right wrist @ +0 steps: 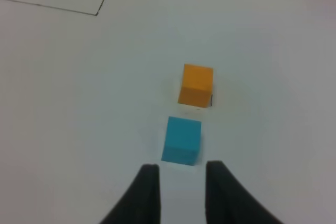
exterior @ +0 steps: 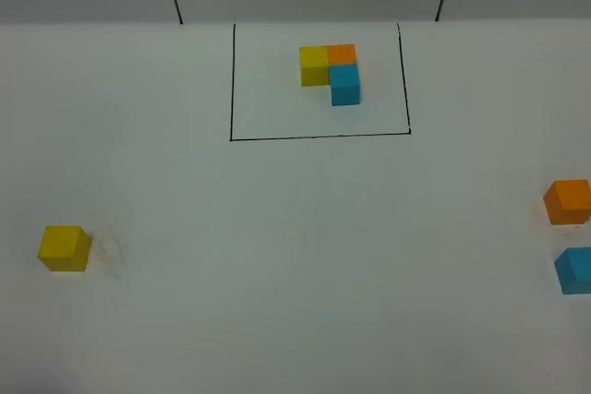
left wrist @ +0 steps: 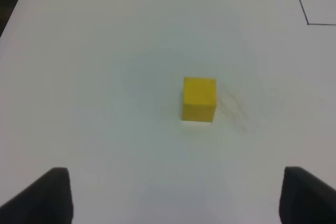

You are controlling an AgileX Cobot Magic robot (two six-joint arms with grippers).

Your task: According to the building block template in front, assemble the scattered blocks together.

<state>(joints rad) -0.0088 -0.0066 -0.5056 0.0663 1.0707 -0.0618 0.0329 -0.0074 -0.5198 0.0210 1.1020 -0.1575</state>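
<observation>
Scattered blocks (exterior: 65, 248) rest unassembled on the white table (exterior: 277, 256), in two separate places. Left gripper (left wrist: 178, 203): jaws spread wide, nothing between them; the yellow cube (left wrist: 199, 99) sits ahead of the fingers, clear of both. Right gripper (right wrist: 181, 195): jaws set to a narrow gap, holding nothing; the light blue cube (right wrist: 181, 140) lies just ahead of the fingertips without contact, and the orange cube (right wrist: 196, 85) stands just beyond it, a small gap between the two. Further out, at the far middle of the table, the building block template (exterior: 331, 71) sits inside a black rectangle (exterior: 319, 137): yellow and orange touching side by side, light blue against the orange cube's near face.
</observation>
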